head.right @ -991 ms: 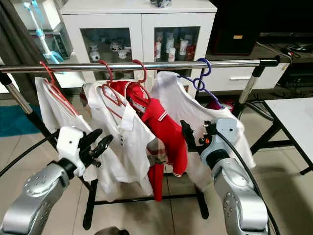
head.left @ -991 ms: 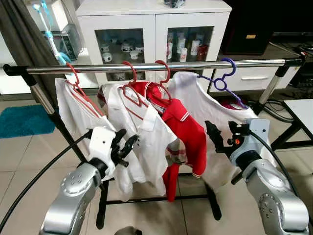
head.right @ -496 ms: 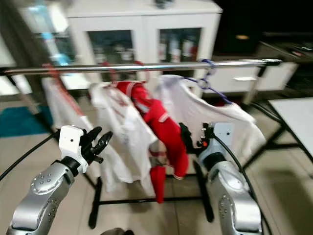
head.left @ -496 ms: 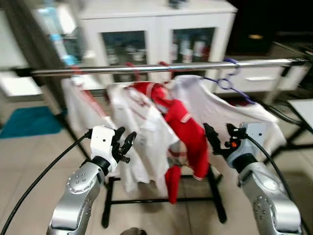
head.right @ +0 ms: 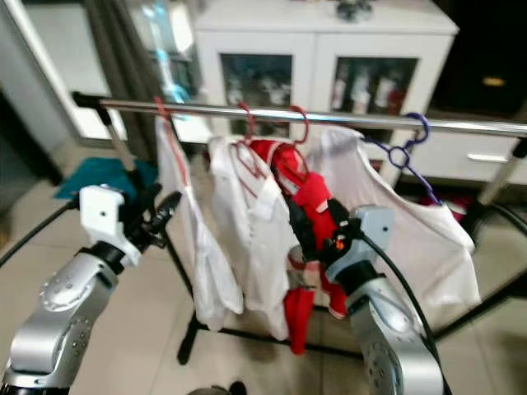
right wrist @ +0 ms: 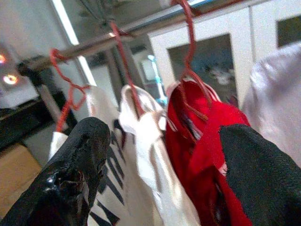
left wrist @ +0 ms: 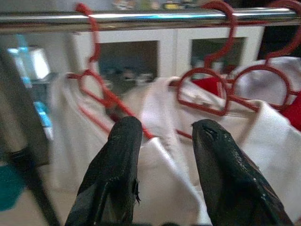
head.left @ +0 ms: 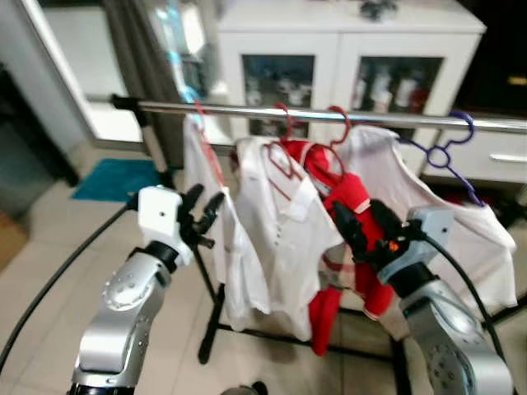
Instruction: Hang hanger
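A steel rail point(head.left: 329, 115) carries three red hangers point(head.left: 284, 123) and a purple hanger point(head.left: 449, 148), each with a garment on it. They hold white shirts point(head.left: 284, 222) and a red shirt point(head.left: 354, 193). My left gripper point(head.left: 204, 199) is open and empty, just before the leftmost white shirt point(head.left: 235, 247) and below the rail. In the left wrist view its fingers point(left wrist: 124, 141) frame that shirt's red hanger point(left wrist: 101, 96). My right gripper point(head.left: 361, 218) is open and empty in front of the red shirt. The right wrist view looks past its fingers point(right wrist: 89, 141) at the red shirt point(right wrist: 197, 127).
Behind the rack stands a white cabinet point(head.left: 346, 49) with glass doors. A dark curtain point(head.left: 140, 49) hangs at the back left, and a teal mat point(head.left: 115, 177) lies on the tiled floor. The rack's black leg point(head.left: 210, 329) reaches the floor between my arms.
The whole picture has shifted, so the camera moved: the rack's left end and the mat now sit nearer the middle. Both grippers stay open and empty, a little higher against the clothes.
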{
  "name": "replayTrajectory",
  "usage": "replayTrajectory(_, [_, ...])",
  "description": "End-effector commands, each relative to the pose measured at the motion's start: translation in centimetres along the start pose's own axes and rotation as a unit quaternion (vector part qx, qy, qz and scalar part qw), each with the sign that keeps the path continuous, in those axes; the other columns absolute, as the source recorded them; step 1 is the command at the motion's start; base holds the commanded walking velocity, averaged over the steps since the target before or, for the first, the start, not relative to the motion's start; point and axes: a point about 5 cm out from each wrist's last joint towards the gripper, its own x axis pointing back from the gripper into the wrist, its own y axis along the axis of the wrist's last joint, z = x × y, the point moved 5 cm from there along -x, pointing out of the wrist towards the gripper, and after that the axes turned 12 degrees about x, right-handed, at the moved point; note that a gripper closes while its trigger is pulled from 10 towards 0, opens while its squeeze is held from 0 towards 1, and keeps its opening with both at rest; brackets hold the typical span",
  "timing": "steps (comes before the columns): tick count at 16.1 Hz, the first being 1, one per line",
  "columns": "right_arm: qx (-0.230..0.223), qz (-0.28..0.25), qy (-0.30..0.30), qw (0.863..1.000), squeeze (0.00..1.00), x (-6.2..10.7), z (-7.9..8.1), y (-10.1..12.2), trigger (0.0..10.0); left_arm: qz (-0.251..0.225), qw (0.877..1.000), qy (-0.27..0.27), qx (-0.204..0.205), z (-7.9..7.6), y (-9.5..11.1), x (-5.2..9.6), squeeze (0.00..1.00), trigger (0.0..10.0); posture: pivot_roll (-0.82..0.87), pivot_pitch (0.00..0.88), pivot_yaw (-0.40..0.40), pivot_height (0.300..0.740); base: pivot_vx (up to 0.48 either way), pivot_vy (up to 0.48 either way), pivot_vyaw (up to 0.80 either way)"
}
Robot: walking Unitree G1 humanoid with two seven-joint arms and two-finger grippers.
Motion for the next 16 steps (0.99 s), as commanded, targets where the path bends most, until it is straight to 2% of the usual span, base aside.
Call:
replayTrajectory(1, [-0.004, 0.007, 0.003, 1.000, 0.00, 0.2, -0.1, -0.1, 10.0, 0.006, 1.000, 0.021, 0.003, 0.7, -0.2, 0.4, 0.00, 10.0, -0.09, 0.000, 0.066, 0.740, 0.000, 0.000, 0.80])
replayTrajectory(3, [-0.003, 0.018, -0.005, 1.000, 0.00, 0.3, -0.7, -0.5, 10.0, 0.012, 1.000, 0.024, 0.004, 0.4, -0.4, 1.3, 0.00, 10.0, -0.06, 0.000, 0.046, 0.740, 0.000, 0.000, 0.80])
replayTrajectory(5, [-0.010, 0.015, -0.042, 0.999, 0.00, -0.1, -1.4, -0.2, 10.0, 0.022, 0.999, 0.021, 0.016, 0.2, -0.8, 1.6, 0.00, 10.0, -0.09, 0.000, 0.064, 0.740, 0.000, 0.000, 0.40])
replayTrajectory(6, [-0.003, 0.014, -0.067, 0.998, 0.00, -0.7, -1.8, 0.3, 10.0, 0.038, 0.999, 0.001, 0.013, -0.3, -1.4, 1.3, 0.00, 10.0, -0.11, 0.000, 0.068, 0.740, 0.000, 0.000, 0.00])
replayTrajectory(8, [0.026, 0.018, -0.055, 0.998, 0.00, -1.3, -0.9, 0.4, 10.0, 0.051, 0.999, 0.002, -0.006, 0.3, -1.7, 1.3, 0.00, 10.0, -0.08, 0.000, 0.050, 0.740, 0.000, 0.262, 0.00])
replayTrajectory(10, [-0.010, 0.006, -0.089, 0.996, 0.00, -1.9, -1.5, 0.1, 10.0, 0.037, 0.999, 0.029, -0.006, 1.2, -1.1, 0.8, 0.00, 10.0, -0.05, 0.000, 0.040, 0.740, 0.000, 0.356, 0.00])
replayTrajectory(11, [-0.007, 0.003, -0.096, 0.995, 0.00, -2.1, -1.6, 0.3, 10.0, 0.033, 0.999, 0.026, -0.006, 1.0, -0.7, 0.3, 0.00, 10.0, -0.05, 0.000, 0.037, 0.740, 0.000, 0.390, 0.00])
replayTrajectory(12, [0.010, 0.001, -0.107, 0.994, 0.00, -2.5, -1.8, 0.5, 10.0, 0.029, 0.999, 0.019, -0.007, 1.0, -0.2, -0.3, 0.00, 10.0, -0.05, 0.000, 0.032, 0.740, 0.000, 0.390, 0.00])
replayTrajectory(13, [0.036, -0.025, -0.127, 0.991, 0.01, -2.5, -2.2, 1.0, 10.0, 0.037, 0.999, 0.016, -0.017, 0.9, -0.5, -0.4, 0.00, 10.0, -0.04, 0.000, 0.025, 0.740, 0.000, 0.390, 0.00])
replayTrajectory(14, [0.043, -0.065, -0.127, 0.989, 0.66, -2.2, -2.2, 2.1, 10.0, 0.041, 0.999, 0.013, -0.025, 0.7, -0.6, -0.5, 0.00, 10.0, -0.03, 0.000, 0.018, 0.740, 0.000, 0.390, 0.00])
replayTrajectory(15, [0.022, -0.028, -0.129, 0.991, 1.00, -2.2, -2.3, 0.9, 10.0, 0.038, 0.999, 0.006, -0.009, 0.1, -0.6, -0.3, 0.00, 10.0, -0.04, 0.000, 0.018, 0.740, 0.000, 0.390, 0.00])
replayTrajectory(16, [0.021, -0.006, -0.132, 0.991, 1.00, -2.1, -2.4, 0.1, 10.0, 0.041, 0.999, 0.005, -0.007, -0.1, -0.8, -0.2, 0.00, 10.0, -0.04, 0.000, 0.023, 0.740, 0.000, 0.371, 0.00])
